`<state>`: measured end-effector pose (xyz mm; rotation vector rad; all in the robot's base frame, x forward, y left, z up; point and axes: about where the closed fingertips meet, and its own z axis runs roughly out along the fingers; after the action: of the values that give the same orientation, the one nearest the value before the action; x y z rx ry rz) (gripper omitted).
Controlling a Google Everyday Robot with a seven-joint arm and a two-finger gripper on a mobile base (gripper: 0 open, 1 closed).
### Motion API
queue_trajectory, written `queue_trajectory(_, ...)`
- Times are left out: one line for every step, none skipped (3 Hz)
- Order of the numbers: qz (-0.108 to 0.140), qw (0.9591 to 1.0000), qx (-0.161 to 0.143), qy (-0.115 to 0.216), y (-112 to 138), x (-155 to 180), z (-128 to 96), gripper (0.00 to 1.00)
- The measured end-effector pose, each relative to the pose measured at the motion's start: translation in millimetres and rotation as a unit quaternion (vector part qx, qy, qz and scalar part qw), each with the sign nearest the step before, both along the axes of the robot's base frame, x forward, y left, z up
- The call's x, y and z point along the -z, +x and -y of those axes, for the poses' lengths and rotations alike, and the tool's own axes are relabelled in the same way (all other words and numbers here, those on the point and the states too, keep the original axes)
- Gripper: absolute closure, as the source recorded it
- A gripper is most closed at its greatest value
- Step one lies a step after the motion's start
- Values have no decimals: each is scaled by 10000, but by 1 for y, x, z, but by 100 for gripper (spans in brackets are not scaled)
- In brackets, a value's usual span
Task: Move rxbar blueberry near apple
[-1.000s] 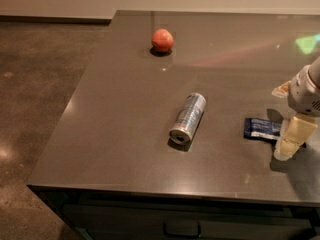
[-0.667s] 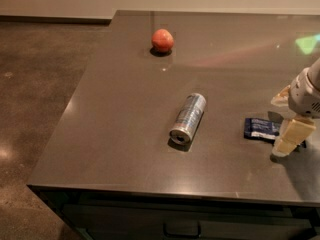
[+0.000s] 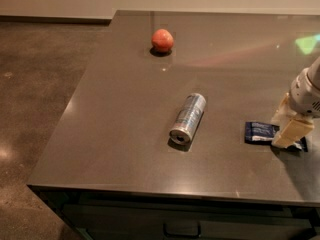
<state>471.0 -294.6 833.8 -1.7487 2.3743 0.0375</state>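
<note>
The rxbar blueberry (image 3: 259, 132), a flat dark blue wrapper with pale print, lies on the table at the right. My gripper (image 3: 285, 126) comes in from the right edge and stands over the bar's right end, hiding part of that end. Its pale fingers (image 3: 291, 132) are apart, one behind the bar and one in front of it. The apple (image 3: 162, 40), round and red-orange, sits far back on the table, well away from the bar and the gripper.
A silver-blue drink can (image 3: 188, 118) lies on its side mid-table, between the bar and the apple. The grey table (image 3: 115, 134) has its left edge and front edge close by, with a drawer handle (image 3: 181, 230) below the front.
The gripper has shifted only slightly over the bar's right end. The bar has slid slightly toward the front; the can and the apple have not moved.
</note>
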Motion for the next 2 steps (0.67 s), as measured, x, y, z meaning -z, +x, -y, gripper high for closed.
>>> queue_trajectory(-1, 10000, 0, -1, 0, -3, 0, 87)
queue_trajectory(-68, 10000, -47, -51, 2, -9, -1, 100)
